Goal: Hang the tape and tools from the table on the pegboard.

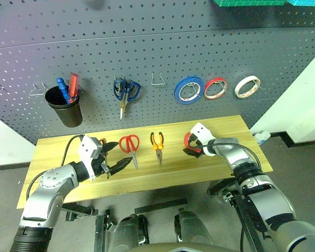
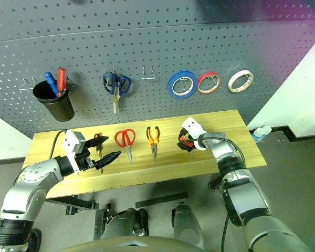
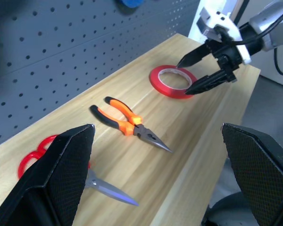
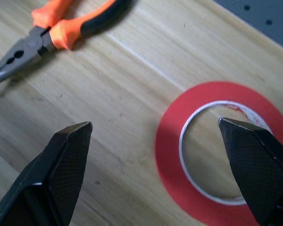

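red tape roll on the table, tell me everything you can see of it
The red tape roll is a wide, thick-walled ring with a pale inner core, lying flat on the light wooden table, beside the pliers. The open right gripper hangs just over it, one fingertip above its hole. Contact cannot be told.

text check | nothing readable anywhere tbh | no labels, brands or numbers on any of the stuff

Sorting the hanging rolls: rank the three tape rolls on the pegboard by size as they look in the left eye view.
1. Blue tape roll, largest.
2. Small red tape roll and white tape roll look about alike, so I leave those two unranked.
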Controlling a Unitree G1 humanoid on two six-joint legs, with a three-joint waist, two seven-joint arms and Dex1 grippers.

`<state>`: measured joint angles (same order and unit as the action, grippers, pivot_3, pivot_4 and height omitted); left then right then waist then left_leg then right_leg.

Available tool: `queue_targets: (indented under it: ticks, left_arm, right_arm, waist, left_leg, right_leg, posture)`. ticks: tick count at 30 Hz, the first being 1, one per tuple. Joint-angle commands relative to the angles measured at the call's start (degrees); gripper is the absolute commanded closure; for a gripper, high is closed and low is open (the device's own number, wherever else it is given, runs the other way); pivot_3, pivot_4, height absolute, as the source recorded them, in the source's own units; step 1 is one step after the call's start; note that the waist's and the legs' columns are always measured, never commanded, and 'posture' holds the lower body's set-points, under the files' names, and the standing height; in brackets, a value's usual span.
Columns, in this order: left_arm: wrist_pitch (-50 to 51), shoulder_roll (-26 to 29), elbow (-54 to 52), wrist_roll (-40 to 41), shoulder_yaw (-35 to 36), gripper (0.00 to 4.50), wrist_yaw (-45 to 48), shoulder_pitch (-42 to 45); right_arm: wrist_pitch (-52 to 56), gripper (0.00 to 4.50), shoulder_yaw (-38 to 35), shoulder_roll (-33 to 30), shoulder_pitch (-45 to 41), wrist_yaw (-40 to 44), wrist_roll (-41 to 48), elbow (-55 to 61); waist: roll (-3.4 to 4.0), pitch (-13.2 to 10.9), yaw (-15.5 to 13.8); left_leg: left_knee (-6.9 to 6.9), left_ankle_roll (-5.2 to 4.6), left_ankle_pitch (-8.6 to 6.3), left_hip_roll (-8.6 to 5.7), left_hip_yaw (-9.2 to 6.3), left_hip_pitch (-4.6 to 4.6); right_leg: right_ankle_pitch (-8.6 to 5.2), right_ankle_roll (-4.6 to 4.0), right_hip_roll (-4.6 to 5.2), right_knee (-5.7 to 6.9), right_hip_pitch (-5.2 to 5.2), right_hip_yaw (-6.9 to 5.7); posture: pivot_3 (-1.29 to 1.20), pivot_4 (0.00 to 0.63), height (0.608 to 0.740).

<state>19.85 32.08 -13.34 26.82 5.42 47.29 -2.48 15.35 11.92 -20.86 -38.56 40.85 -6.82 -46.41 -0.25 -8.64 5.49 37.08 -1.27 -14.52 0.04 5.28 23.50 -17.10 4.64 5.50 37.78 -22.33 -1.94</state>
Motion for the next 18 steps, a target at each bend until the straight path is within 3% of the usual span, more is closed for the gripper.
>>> queue_targets:
  ticks: [1, 18]
  left_arm:
    - [0.0, 0.0, -3.4, 0.9, 1.2, 0.01, -0.7, -1.0]
    - [1.5, 0.1, -7.0, 2.1, 1.4, 0.01, -2.6, -4.0]
  right_arm:
    - [-0.3, 0.02, 0.0, 0.1, 0.0, 0.1, -0.2, 0.5]
    - [-1.8, 0.02, -0.5, 0.4, 0.2, -2.3, -1.0, -3.1]
  waist:
    - [0.10, -0.2, 0.0]
    - [0.18, -2.1, -0.1]
  left_leg:
    - [0.00, 0.00, 0.00, 0.00, 0.00, 0.00]
    - [-0.19, -0.07, -0.04, 0.00, 0.00, 0.03]
  right_leg:
    - [0.00, -0.01, 0.00, 0.00, 0.00, 0.00]
    - [-0.06, -0.11, 0.03, -0.28, 0.01, -0.01]
  posture:
    - [-0.07, 0.187, 0.740]
    - [-0.06, 0.208, 0.740]
